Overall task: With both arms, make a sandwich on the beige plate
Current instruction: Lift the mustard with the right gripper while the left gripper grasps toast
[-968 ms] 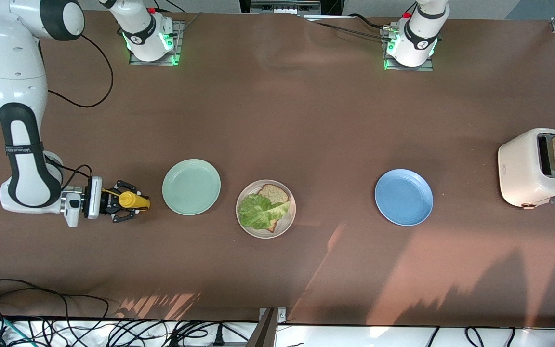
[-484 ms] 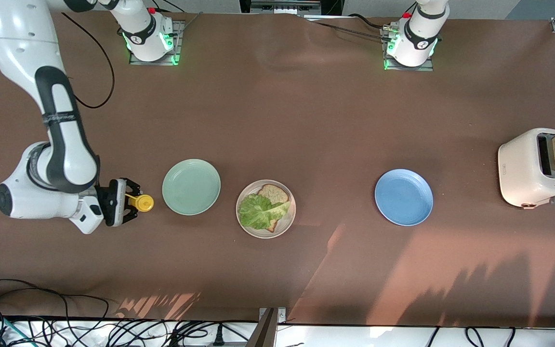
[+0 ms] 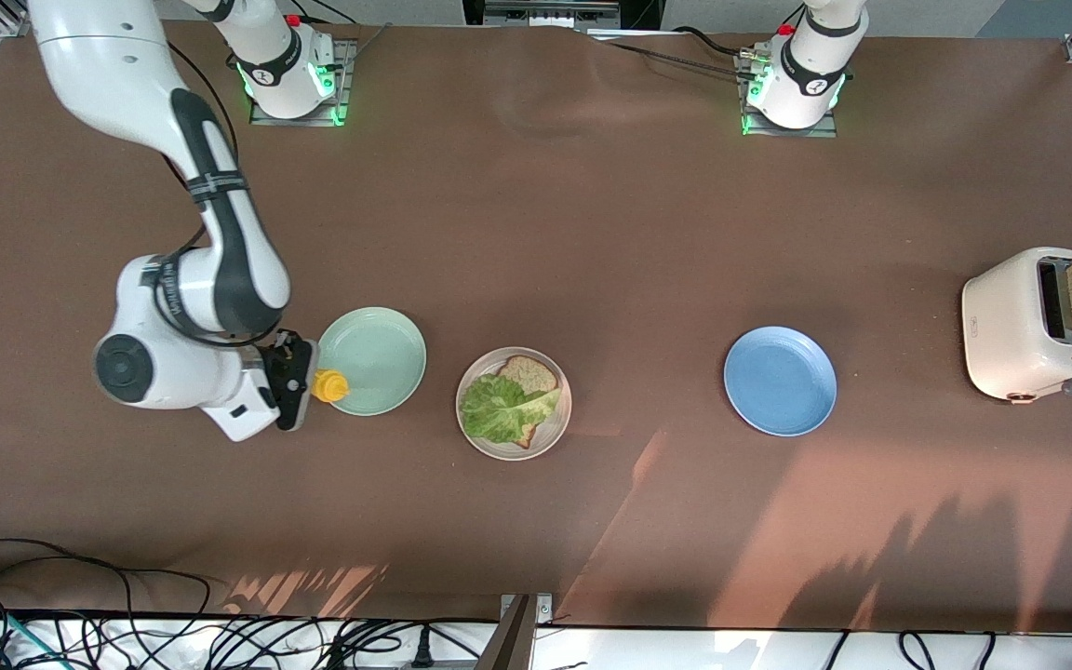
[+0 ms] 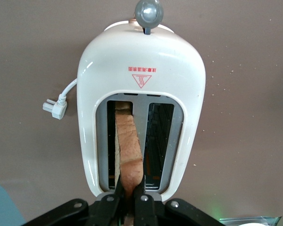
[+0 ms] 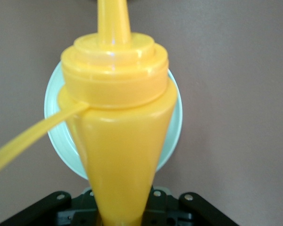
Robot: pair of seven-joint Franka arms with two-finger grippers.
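Three plates sit in a row on the brown desk [image 3: 536, 233]: a mint-green plate [image 3: 378, 349] toward the right arm's end, the beige plate [image 3: 556, 421] in the middle and a blue plate [image 3: 780, 380] toward the left arm's end. The beige plate carries one toast slice [image 3: 530, 374] with one lettuce leaf [image 3: 499, 409] on it. The right tool [image 3: 305, 383] is clenched on a yellow squeeze bottle [image 3: 329, 384] over the mint-green plate's edge; its wrist view shows the bottle's cap and nozzle. The left tool [image 4: 129, 197] is clamped on a second toast slice [image 4: 129, 150] over one white toaster [image 3: 1020, 326]. Only the left wrist view shows the toaster's red triangle mark, grey knob and loose plug.
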